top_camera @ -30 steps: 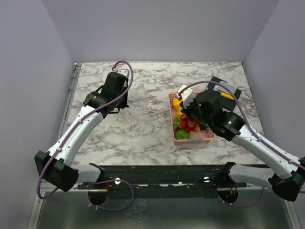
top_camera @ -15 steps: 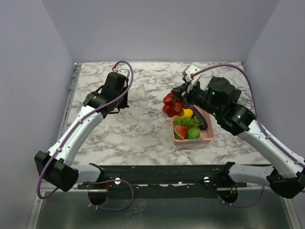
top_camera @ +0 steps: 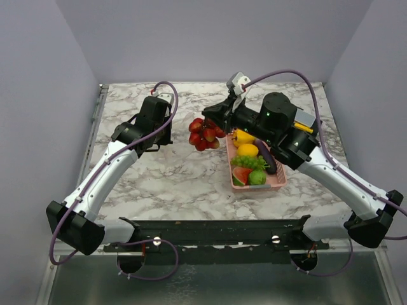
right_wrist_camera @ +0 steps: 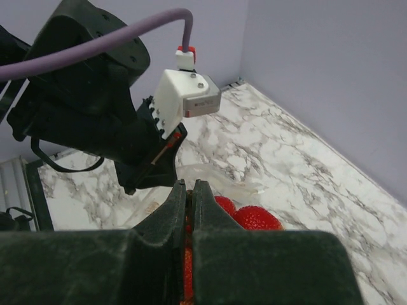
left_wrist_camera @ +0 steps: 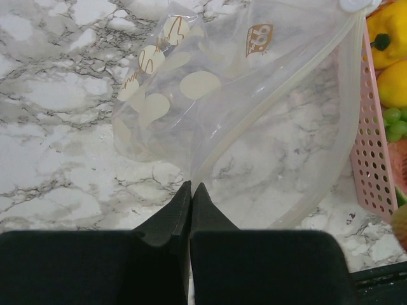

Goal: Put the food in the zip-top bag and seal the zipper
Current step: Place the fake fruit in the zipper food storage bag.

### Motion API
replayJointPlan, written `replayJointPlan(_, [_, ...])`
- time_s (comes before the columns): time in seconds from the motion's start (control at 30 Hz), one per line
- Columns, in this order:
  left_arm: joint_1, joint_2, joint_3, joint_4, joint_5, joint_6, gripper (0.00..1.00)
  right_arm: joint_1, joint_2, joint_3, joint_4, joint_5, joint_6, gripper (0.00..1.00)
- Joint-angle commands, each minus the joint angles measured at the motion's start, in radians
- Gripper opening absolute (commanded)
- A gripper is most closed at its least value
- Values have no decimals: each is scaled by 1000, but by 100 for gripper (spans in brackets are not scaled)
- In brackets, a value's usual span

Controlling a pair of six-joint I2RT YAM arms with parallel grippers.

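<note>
My left gripper [top_camera: 166, 138] is shut on the mouth edge of the clear zip-top bag [left_wrist_camera: 210, 95], which lies on the marble with its mouth gaping toward the right. The zipper [left_wrist_camera: 273, 95] runs as a pale strip up from my left fingertips [left_wrist_camera: 191, 185]. My right gripper [top_camera: 210, 122] is shut on a bunch of red strawberries [top_camera: 203, 133], which hangs just right of the bag [top_camera: 181, 126]. From the right wrist, the strawberries [right_wrist_camera: 254, 216] show below the shut fingers [right_wrist_camera: 188, 184], and the bag [right_wrist_camera: 238, 185] lies beyond. More food stays in the pink basket [top_camera: 280, 181].
The basket holds a yellow pepper [top_camera: 243, 136], a lemon, green grapes, a purple eggplant [top_camera: 268, 162] and a watermelon slice [top_camera: 241, 175]. Its perforated wall [left_wrist_camera: 369, 159] stands close beside the bag. A black mat with a yellow item [top_camera: 305, 125] lies behind the right arm.
My right gripper rose out of the basket with the strawberries and swung left to the bag's mouth. The left arm and the bag stayed put.
</note>
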Motion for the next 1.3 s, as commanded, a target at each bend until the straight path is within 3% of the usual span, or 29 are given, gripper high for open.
replayJointPlan(0.0, [-2, 6, 23, -17, 27, 8, 0, 33, 60, 57, 113, -34, 26, 1])
replayJointPlan(0.4, [-2, 2, 35, -24, 75, -9, 0, 70, 165, 23, 236, 13, 83, 1])
replayJointPlan(0.83, [-2, 2, 76, -44, 125, -24, 0, 109, 207, -110, 315, 60, 38, 1])
replayJointPlan(1.27, [-2, -9, 96, -59, 198, -39, 0, 125, 253, -126, 322, 72, 52, 1])
